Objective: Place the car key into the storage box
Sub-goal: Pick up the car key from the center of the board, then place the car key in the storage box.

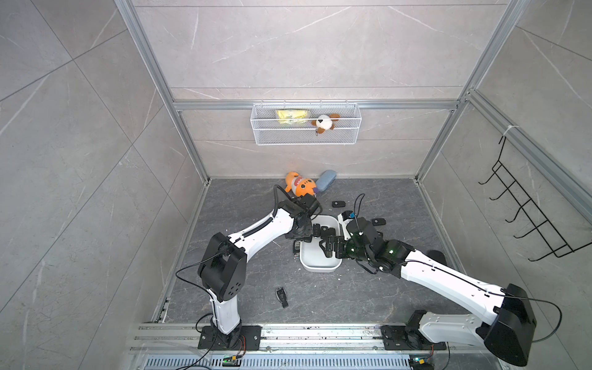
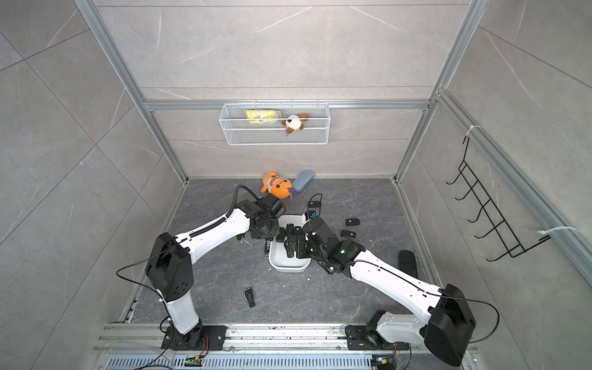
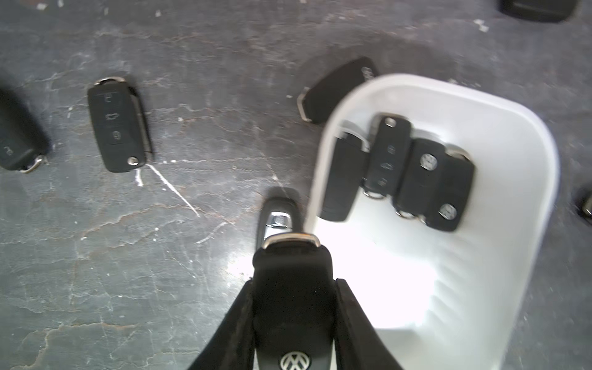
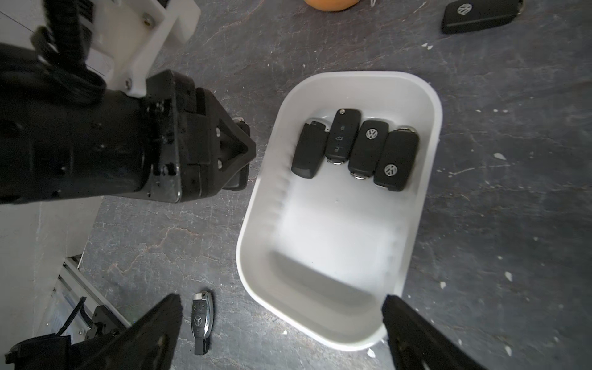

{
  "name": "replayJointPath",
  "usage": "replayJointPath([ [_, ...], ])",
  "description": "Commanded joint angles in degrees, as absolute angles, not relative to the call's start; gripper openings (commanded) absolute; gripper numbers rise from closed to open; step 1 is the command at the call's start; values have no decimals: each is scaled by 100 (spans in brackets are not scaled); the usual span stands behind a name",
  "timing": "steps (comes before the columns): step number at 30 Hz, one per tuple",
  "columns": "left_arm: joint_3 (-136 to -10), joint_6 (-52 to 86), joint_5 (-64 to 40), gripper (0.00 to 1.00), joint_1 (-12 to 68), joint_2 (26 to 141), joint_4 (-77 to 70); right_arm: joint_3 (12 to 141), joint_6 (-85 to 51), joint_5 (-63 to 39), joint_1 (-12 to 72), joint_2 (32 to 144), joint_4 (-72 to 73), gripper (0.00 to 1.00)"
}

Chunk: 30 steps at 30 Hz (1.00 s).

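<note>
The storage box (image 1: 320, 268) (image 2: 288, 268) is a shallow white tub in the middle of the floor. Several black car keys (image 4: 355, 150) (image 3: 400, 169) lie side by side in its far end. My left gripper (image 3: 294, 288) (image 1: 299, 238) is shut on a black car key (image 3: 291, 266) with a VW badge. It hangs over the floor just outside the box's rim (image 3: 320, 179). My right gripper (image 4: 282, 301) (image 1: 326, 246) hovers open above the box's near end (image 4: 320, 331), holding nothing.
More keys lie loose on the floor: a Mercedes key (image 1: 281, 296) (image 4: 201, 317), one against the box's wall (image 3: 277, 221), others (image 3: 118, 125) (image 1: 339, 203) (image 1: 378, 221). An orange plush (image 1: 299, 185) and a blue-grey case (image 1: 325, 180) sit at the back wall, below a wire basket (image 1: 306, 134).
</note>
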<state>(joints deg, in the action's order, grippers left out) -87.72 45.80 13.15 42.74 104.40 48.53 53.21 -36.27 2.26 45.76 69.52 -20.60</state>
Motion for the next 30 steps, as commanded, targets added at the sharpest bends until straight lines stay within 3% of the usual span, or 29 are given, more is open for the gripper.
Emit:
replayJointPath([
  [1,-9004,4445,1409,33,4465,10558,5122,5091,-3754,526,4605,6537,-2392,100],
  [14,-9512,4433,1431,34,4887,11404,5367,4627,-3841,866,4606,5649,-2847,100],
  [30,-9906,4219,1802,36,4844,12301,5559,4592,-3883,853,4605,5678,-2795,100],
])
